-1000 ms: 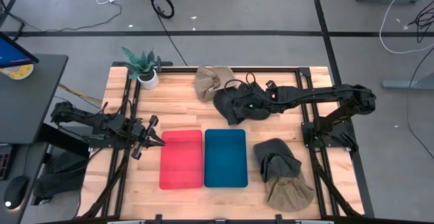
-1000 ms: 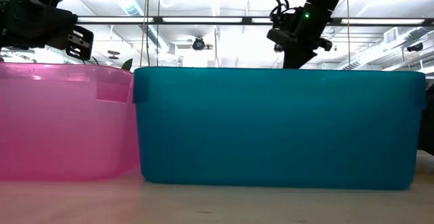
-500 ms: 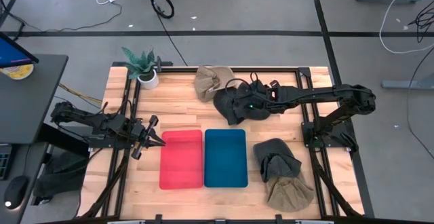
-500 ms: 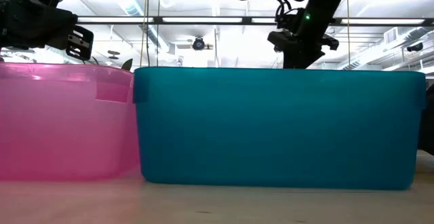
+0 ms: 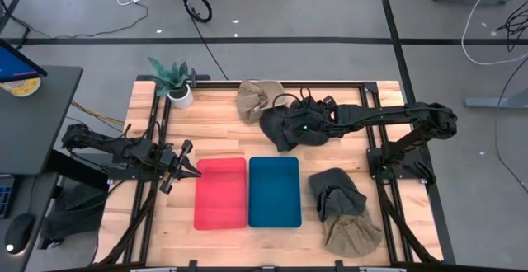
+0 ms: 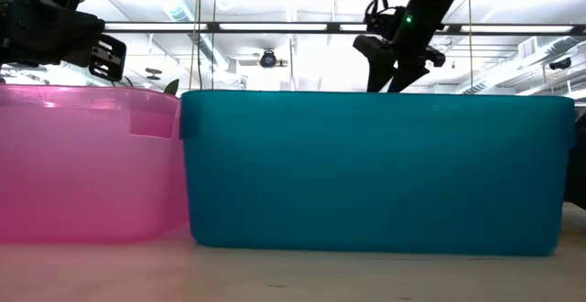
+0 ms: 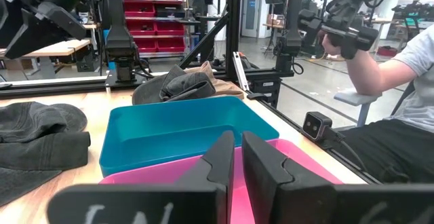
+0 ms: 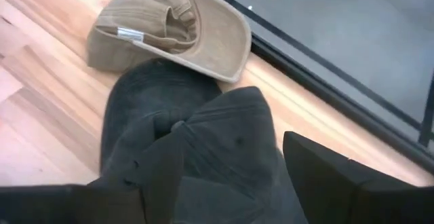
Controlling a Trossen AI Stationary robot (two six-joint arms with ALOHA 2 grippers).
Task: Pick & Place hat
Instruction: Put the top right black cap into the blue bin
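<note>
**Right gripper lifts a little over the dark hat**

High view: the right gripper sits over the floppy dark grey cloth hat at 12 o'clock on the wooden table, beyond the blue plastic bin and the red plastic bin; it looks about where it was a second ago. The left gripper waits at 9 o'clock.
Low view: the right gripper now sits a bit higher and more tilted than half a second ago, so the grab is likely not done yet.
Left wrist view: its fingers are nearly together, holding nothing.
Right wrist view: the right fingers are spread wide, and the dark hat lies between them, with a tan cloth cap just beyond, touching it.
</note>
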